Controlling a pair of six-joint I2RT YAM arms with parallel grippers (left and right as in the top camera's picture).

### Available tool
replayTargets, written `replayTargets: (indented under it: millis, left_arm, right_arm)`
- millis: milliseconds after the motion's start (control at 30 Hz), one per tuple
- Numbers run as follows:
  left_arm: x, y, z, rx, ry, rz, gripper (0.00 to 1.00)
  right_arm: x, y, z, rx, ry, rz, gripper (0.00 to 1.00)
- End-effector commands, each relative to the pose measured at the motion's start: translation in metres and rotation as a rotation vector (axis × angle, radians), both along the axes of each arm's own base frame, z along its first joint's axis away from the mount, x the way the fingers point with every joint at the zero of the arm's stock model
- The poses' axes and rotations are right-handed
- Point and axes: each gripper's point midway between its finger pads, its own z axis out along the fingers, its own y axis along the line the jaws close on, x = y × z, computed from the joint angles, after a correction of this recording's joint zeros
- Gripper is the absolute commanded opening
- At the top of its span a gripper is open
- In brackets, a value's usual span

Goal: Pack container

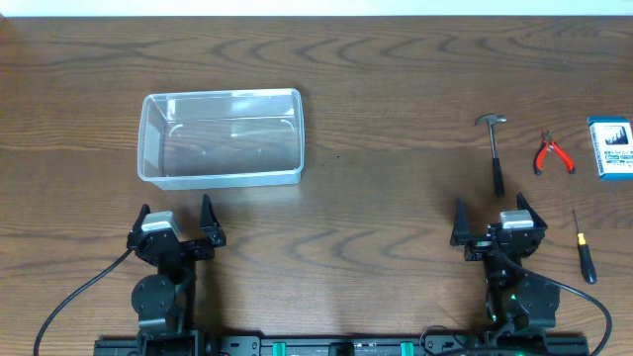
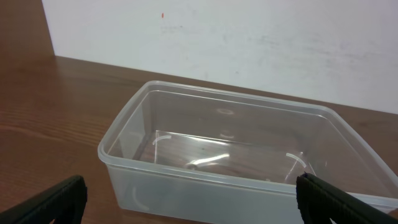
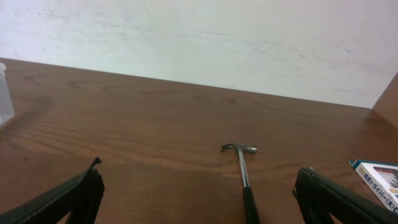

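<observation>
The clear plastic container (image 1: 221, 137) stands empty at the left of the table; it fills the left wrist view (image 2: 249, 155). My left gripper (image 1: 176, 225) is open and empty just in front of it; its fingers (image 2: 189, 199) frame the tub's near wall. A small hammer (image 1: 496, 150) with a black handle lies at the right and shows in the right wrist view (image 3: 244, 174). My right gripper (image 1: 496, 222) is open and empty just in front of the hammer's handle; its fingers (image 3: 199, 196) sit either side of it.
Red-handled pliers (image 1: 551, 152) lie right of the hammer. A blue-and-white box (image 1: 612, 147) lies at the far right edge, partly seen in the right wrist view (image 3: 378, 177). A black screwdriver (image 1: 584, 249) lies near the right gripper.
</observation>
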Motion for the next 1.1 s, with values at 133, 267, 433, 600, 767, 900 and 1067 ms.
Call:
replayTargets:
  millis: [133, 267, 433, 600, 767, 900, 1067]
  left_arm:
    - [-0.0014, 0.0041, -0.016, 0.003, 0.05, 0.021, 0.98]
    - [-0.0014, 0.0041, -0.0159, 0.003, 0.049, 0.021, 0.98]
    - [-0.0014, 0.0041, -0.016, 0.003, 0.05, 0.021, 0.98]
    - [-0.0014, 0.0041, -0.016, 0.003, 0.05, 0.021, 0.98]
    - [-0.0014, 0.0041, -0.0159, 0.003, 0.049, 0.021, 0.98]
    - [-0.0014, 0.0041, -0.016, 0.003, 0.05, 0.021, 0.98]
    - [-0.0014, 0.0041, -0.0159, 0.003, 0.049, 0.021, 0.98]
  right_arm:
    - [-0.0001, -0.002, -0.0013, -0.009, 0.003, -0.007, 0.99]
    - [-0.0001, -0.0019, -0.0013, -0.009, 0.003, -0.006, 0.99]
    - [-0.0001, -0.0017, -0.0011, -0.009, 0.002, -0.005, 0.99]
    - [-0.0002, 0.0016, -0.0011, 0.106, 0.007, 0.006, 0.99]
    - [-0.0003, 0.0028, -0.0012, 0.471, 0.026, -0.014, 0.99]
    - [-0.0002, 0.0028, -0.0015, 0.648, 0.036, -0.028, 0.99]
    - [-0.0002, 0.0027, -0.0013, 0.698, 0.038, -0.032, 0.99]
